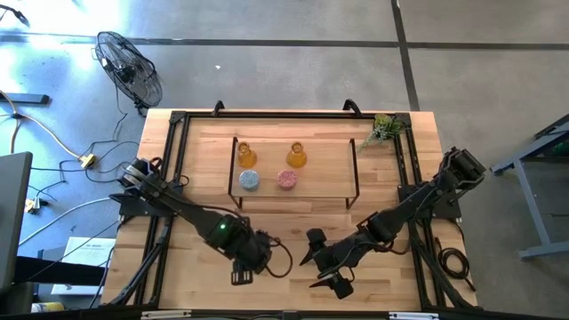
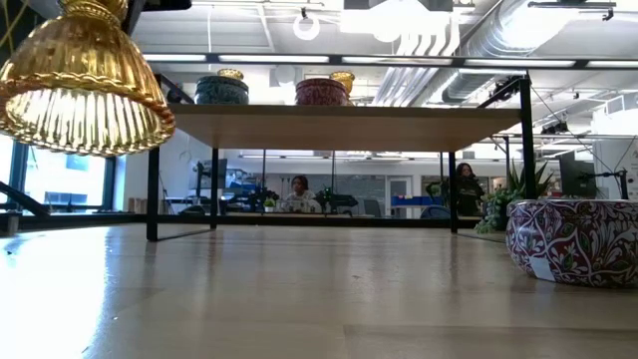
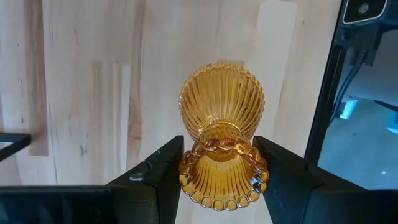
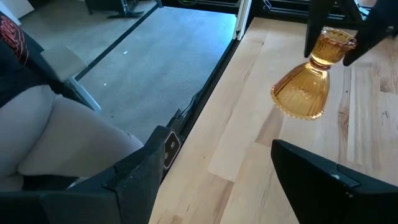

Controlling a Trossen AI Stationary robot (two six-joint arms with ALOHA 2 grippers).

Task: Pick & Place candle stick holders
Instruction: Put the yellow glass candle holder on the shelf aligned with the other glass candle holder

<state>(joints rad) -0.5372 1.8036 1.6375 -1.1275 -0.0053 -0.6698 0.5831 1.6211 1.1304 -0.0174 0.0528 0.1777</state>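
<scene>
My left gripper [image 1: 252, 258] is shut on an amber glass candle stick holder [image 3: 221, 102], near the table's front edge; the holder also shows in the low view [image 2: 85, 80] and the right wrist view [image 4: 305, 87]. My right gripper [image 1: 324, 267] is open and empty just right of it, its fingers [image 4: 143, 180] spread over bare table. Two amber holders [image 1: 246, 155] [image 1: 296, 156], a blue one [image 1: 250, 180] and a pink one [image 1: 286, 180] stand on a low shelf [image 1: 293, 197]. A squat patterned purple holder [image 2: 573, 239] stands on the table top. My left gripper pinches the amber holder's upper cup, at the beaded rim [image 3: 224, 186], between its two fingers [image 3: 163, 168]. The fingers come from above, slanting down. The holder hangs below them, ribbed round base downward and tilted, lifted clear of the table.
The shelf has a wooden top on thin black legs [image 2: 152, 189], with free room under it. A green plant sprig [image 1: 384, 130] lies at the far right corner. Black frame rails [image 1: 173, 151] run along the table's sides. People sit in the room behind [image 2: 299, 191].
</scene>
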